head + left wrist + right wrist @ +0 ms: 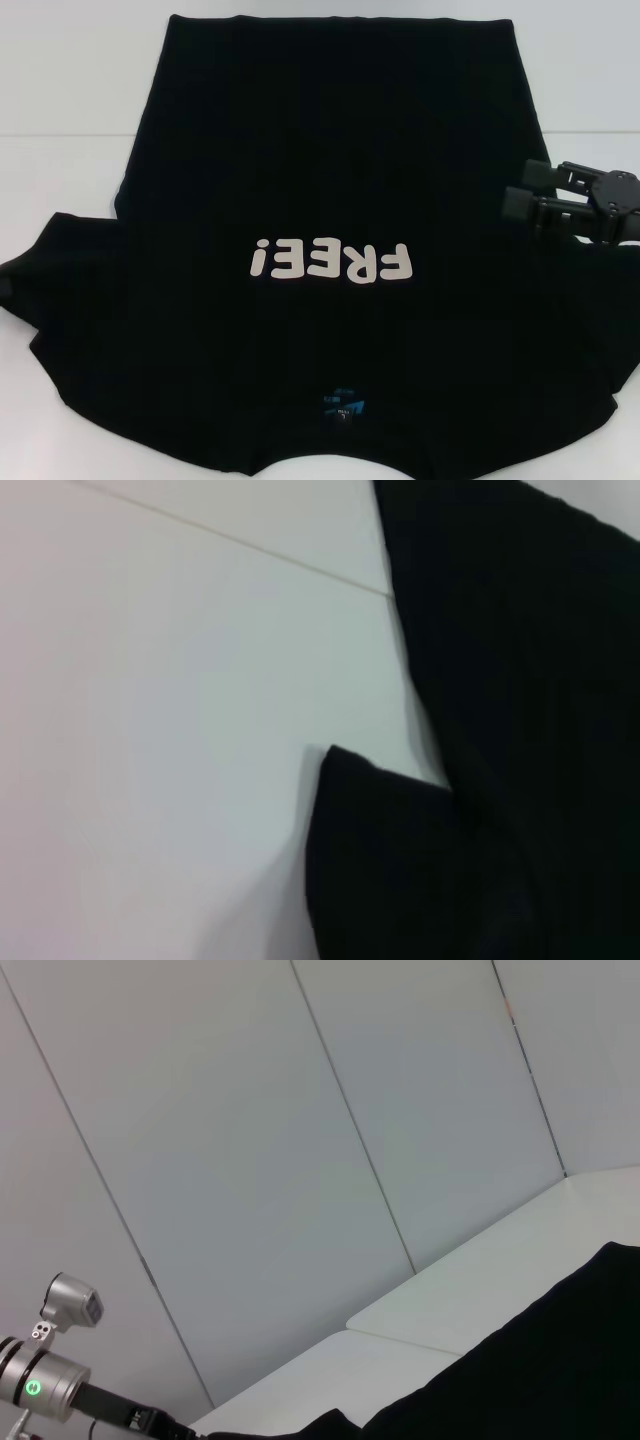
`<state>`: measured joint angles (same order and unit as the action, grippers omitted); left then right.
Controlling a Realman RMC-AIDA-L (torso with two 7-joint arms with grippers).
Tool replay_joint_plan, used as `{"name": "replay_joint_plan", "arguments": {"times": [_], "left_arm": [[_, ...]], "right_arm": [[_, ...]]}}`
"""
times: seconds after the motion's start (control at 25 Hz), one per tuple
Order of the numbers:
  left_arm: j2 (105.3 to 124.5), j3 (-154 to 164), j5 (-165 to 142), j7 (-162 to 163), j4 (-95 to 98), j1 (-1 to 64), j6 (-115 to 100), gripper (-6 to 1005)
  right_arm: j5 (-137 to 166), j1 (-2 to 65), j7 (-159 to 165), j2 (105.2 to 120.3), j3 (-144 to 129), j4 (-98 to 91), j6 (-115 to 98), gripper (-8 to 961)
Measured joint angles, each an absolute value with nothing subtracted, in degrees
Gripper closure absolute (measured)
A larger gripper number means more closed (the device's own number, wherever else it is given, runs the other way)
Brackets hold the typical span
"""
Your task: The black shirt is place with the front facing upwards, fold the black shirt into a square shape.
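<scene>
Across the white surface (60, 90) the black shirt (330, 170) is spread front up, soft and limp, best taken at a sleeve or hem edge, while the right gripper (517, 190) is held well above its right side, fingers parted and empty.

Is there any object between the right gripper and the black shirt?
No, nothing visible. The right gripper hangs over the shirt's right side with only bare cloth beneath. The left gripper is in view, holding a sleeve.
</scene>
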<state>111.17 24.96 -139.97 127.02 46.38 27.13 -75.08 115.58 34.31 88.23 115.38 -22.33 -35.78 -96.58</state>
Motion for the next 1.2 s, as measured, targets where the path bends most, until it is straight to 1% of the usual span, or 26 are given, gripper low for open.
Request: {"name": "replay_joint_plan", "arguments": {"times": [0.16, 0.4, 0.64, 0.76, 0.92, 1.04, 1.2], "left_arm": [[111.28, 25.0, -138.5, 126.6, 46.5, 28.3, -75.6, 896], [112.07, 25.2, -135.5, 124.7, 46.3, 30.5, -78.2, 892], [114.03, 25.6, -132.3, 121.2, 46.4, 32.2, -82.0, 887], [116.13, 26.4, -130.3, 118.6, 46.3, 33.2, -83.3, 885], [120.1, 29.4, -129.5, 114.4, 45.9, 34.6, -83.0, 881], [121.88, 32.2, -129.4, 112.4, 45.0, 35.2, -81.5, 879], [123.1, 33.7, -128.9, 110.7, 44.5, 35.3, -79.0, 876]], "right_arm": [[115.6, 34.3, 88.1, 115.45, -22.3, -35.8, -96.6, 67], [115.6, 34.4, 88.1, 115.47, -22.3, -35.8, -96.6, 68], [115.6, 34.4, 88.0, 115.47, -22.3, -35.8, -96.7, 68], [115.6, 34.3, 88.0, 115.47, -22.3, -35.8, -96.7, 68], [115.6, 34.3, 88.0, 115.44, -22.3, -35.8, -96.9, 68], [115.3, 34.2, 88.2, 115.35, -22.3, -35.8, -96.9, 67], [112.9, 33.9, 88.7, 114.85, -22.2, -35.7, -96.8, 67]]}}
